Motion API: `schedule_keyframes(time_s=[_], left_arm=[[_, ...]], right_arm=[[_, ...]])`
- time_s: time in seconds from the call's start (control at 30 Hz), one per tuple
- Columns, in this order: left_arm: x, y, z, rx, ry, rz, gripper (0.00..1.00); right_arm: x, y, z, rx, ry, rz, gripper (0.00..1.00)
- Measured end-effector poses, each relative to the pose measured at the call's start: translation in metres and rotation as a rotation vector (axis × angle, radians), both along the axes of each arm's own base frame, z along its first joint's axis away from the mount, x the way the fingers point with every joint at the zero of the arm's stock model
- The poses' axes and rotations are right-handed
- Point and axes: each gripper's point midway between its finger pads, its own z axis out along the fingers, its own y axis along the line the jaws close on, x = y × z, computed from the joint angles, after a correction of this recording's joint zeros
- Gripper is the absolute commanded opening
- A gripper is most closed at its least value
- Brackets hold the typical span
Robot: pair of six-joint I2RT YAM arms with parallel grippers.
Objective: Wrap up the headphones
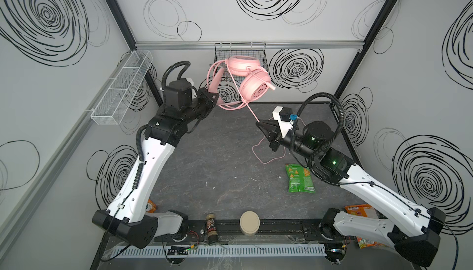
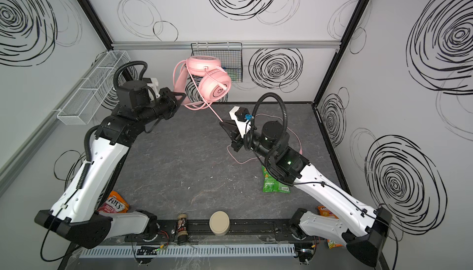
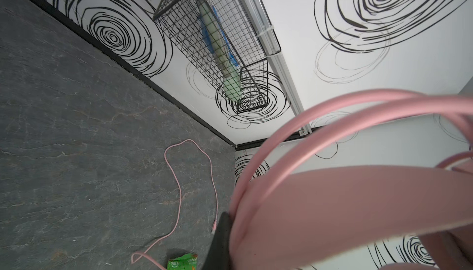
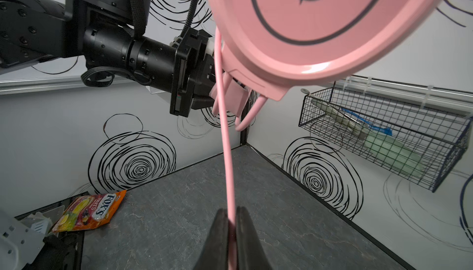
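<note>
The pale pink headphones (image 1: 252, 82) (image 2: 215, 84) hang in the air before the back wall, the two earcups close together. My left gripper (image 1: 216, 99) (image 2: 183, 98) is shut on the headband (image 3: 332, 204). Only one dark finger (image 3: 220, 243) shows beside the band in the left wrist view. The thin pink cable (image 1: 249, 107) runs taut from the earcups down to my right gripper (image 1: 258, 124) (image 4: 231, 211), which is shut on it. An earcup (image 4: 320, 25) fills the upper right part of the right wrist view. The cable's slack (image 1: 258, 153) (image 3: 179, 192) lies looped on the dark table.
A green snack bag (image 1: 299, 179) lies on the table by the right arm. A black wire basket (image 1: 239, 53) hangs on the back wall behind the headphones, and a white mesh basket (image 1: 122, 87) on the left wall. A beige lid (image 1: 249, 222), a jar (image 1: 212, 227) and orange packets (image 2: 114, 202) sit at the front edge.
</note>
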Motion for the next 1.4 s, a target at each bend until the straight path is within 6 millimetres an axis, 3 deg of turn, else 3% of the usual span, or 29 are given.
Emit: schedule_keyframes(time_s=[0.3,0.5,0.67,1.17,1.27,1.4], left_arm=[[-0.001,-0.006,-0.001,0.039,-0.021,-0.042,0.00],[0.009,-0.015,-0.006,0.063,-0.026,-0.088,0.00],[0.013,-0.025,-0.014,0.072,-0.017,-0.143,0.00],[0.010,-0.038,-0.021,0.049,-0.046,-0.263,0.00],[0.010,-0.037,-0.021,0.052,-0.049,-0.266,0.00],[0.004,-0.041,-0.009,0.044,-0.072,-0.297,0.00]], right_arm=[[0.021,-0.011,-0.015,0.044,0.025,0.013,0.09],[0.035,-0.013,-0.026,0.057,0.051,0.022,0.08],[0.045,-0.016,-0.029,0.073,0.068,0.034,0.12],[0.049,-0.011,-0.034,0.085,0.088,0.080,0.12],[0.054,-0.007,-0.039,0.085,0.100,0.087,0.21],[0.069,-0.003,-0.064,0.063,0.167,0.070,0.30]])
